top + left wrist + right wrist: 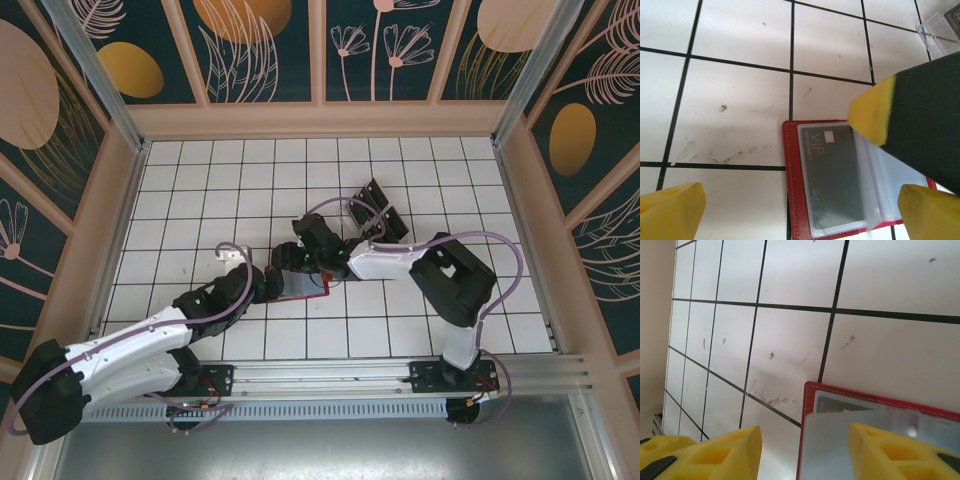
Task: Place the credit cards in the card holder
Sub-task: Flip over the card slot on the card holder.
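Yellow pads [670, 212] of the left jaws, fully spread and empty, frame the open card holder [791, 200] lying just ahead toward the surface's near edge, one credit card [832, 175] sleeved, while the right jaws, half parted on nothing, sit nearer, directly over it.

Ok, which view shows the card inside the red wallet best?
Left wrist: the card sits in the wallet's clear sleeve, VIP lettering readable. Right wrist shows just its top strip under the red rim. The top view gives the wallet as a small red patch, card indistinct.
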You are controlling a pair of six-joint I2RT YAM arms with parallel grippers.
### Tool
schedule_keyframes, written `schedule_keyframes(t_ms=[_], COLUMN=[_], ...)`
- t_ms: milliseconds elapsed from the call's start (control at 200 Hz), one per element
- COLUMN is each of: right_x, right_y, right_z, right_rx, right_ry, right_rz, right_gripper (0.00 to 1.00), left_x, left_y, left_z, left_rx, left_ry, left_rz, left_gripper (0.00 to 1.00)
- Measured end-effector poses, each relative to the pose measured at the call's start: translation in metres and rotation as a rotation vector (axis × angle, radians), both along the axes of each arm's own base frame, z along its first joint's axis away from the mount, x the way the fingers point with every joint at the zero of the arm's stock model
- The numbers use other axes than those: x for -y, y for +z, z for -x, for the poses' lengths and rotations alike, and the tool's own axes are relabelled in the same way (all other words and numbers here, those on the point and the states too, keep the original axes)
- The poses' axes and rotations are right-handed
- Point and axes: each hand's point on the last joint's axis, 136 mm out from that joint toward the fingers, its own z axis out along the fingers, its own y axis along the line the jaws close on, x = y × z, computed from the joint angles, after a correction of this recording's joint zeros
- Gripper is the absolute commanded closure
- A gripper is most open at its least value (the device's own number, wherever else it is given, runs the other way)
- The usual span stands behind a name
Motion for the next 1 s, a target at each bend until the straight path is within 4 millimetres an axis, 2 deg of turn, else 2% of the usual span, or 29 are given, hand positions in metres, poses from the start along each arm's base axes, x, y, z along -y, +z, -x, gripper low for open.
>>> schedule_keyframes(t_ms=[250, 420, 580, 701, 816, 871, 941, 1001], right_x=[-0.011, -0.017, -0.007, 0.018, 0.053, 0.077, 0.109, 0.136], right_y=[-0.035, -0.025, -0.011, 0.010, 0.047, 0.063, 0.070, 0.064], right_z=[0.009, 0.007, 0.005, -0.007, -0.022, -0.035, -0.048, -0.057], right_rx=[-0.063, -0.057, -0.020, 0.038, 0.125, 0.175, 0.219, 0.235], right_ry=[0.037, 0.047, 0.043, 0.015, -0.030, -0.075, -0.129, -0.166], right_rz=[0.055, 0.046, 0.076, 0.118, 0.138, 0.164, 0.224, 0.307], right_gripper=[0.51, 0.51, 0.51, 0.51, 0.52, 0.53, 0.54, 0.54], left_x=[-0.007, -0.007, -0.002, 0.007, 0.004, 0.003, 0.002, 0.000], left_y=[0.004, 0.005, 0.010, 0.018, -0.003, -0.012, -0.019, -0.025], left_z=[-0.001, -0.002, -0.004, -0.010, -0.009, -0.008, -0.008, -0.008], left_rx=[0.021, 0.026, 0.042, 0.065, 0.013, -0.008, -0.026, -0.040], left_ry=[0.051, 0.055, 0.052, 0.046, 0.046, 0.044, 0.043, 0.042], left_rz=[0.027, 0.033, 0.060, 0.091, 0.018, -0.012, -0.038, -0.060], left_gripper=[0.02, 0.01, 0.02, 0.01, 0.01, 0.01, 0.01, 0.01])
